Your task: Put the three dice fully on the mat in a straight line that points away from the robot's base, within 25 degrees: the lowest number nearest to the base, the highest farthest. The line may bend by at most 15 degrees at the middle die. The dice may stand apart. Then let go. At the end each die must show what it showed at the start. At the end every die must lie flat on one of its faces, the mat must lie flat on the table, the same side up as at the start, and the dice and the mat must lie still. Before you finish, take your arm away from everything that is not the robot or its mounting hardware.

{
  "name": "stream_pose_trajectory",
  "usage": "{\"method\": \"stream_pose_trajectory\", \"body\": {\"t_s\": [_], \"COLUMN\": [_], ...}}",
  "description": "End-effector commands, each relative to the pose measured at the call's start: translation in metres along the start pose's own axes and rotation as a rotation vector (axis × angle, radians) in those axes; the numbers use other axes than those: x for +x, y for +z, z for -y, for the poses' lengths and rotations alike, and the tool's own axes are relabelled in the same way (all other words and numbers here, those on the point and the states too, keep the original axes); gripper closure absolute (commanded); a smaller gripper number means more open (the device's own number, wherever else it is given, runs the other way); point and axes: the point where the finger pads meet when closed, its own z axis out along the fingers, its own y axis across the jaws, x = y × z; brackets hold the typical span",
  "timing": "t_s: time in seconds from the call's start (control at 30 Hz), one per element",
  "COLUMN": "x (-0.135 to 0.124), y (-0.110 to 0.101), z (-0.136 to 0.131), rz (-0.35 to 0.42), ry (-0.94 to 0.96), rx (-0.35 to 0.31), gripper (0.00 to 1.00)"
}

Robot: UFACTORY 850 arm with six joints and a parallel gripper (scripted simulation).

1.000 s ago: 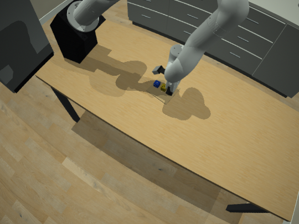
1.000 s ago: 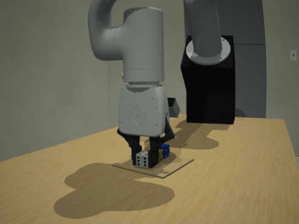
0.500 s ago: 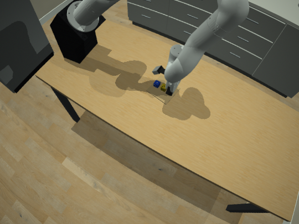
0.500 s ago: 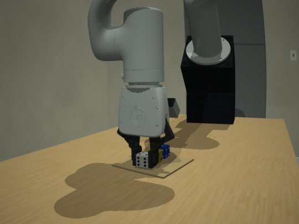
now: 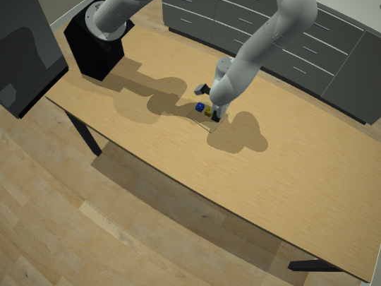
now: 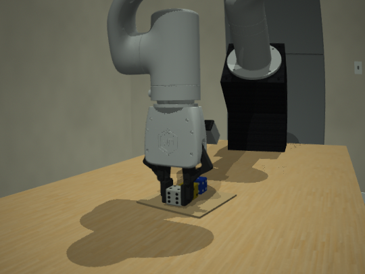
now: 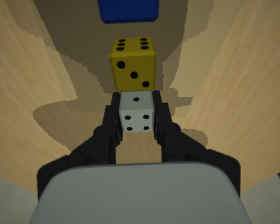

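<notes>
My gripper [image 5: 216,116] [image 6: 176,199] [image 7: 137,102] points down, shut on the white die [image 6: 173,195] [image 7: 137,118], low over the mat [image 5: 208,124] [image 6: 211,206]. The white die shows four on top; in the top view the fingers hide it. Whether it touches the mat, I cannot tell. The yellow die [image 5: 208,111] [image 6: 195,190] [image 7: 134,72] stands on the mat just baseward of the white one, three on top. The blue die [image 5: 200,106] [image 6: 203,185] [image 7: 129,10] is behind it, nearest the base; its top seems to show one pip. The three are roughly in a row.
The black base pedestal [image 5: 93,53] [image 6: 257,117] stands at the table's far end. The wrist camera [image 5: 202,89] [image 6: 212,132] sticks out from the gripper on the base side, above the blue die. Arm shadows fall over the table [image 5: 282,179] [image 6: 287,218] and mat.
</notes>
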Motion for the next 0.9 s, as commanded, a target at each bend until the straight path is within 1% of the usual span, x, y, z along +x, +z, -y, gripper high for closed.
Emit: {"method": "stream_pose_trajectory", "body": {"t_s": [0.0, 0.87], "x": [-0.0004, -0.0004], "y": [-0.0002, 0.0037], "z": [0.0, 0.0], "rz": [0.001, 0.001], "ry": [0.0, 0.0], "rx": [0.0, 0.0], "gripper": [0.73, 0.73]}}
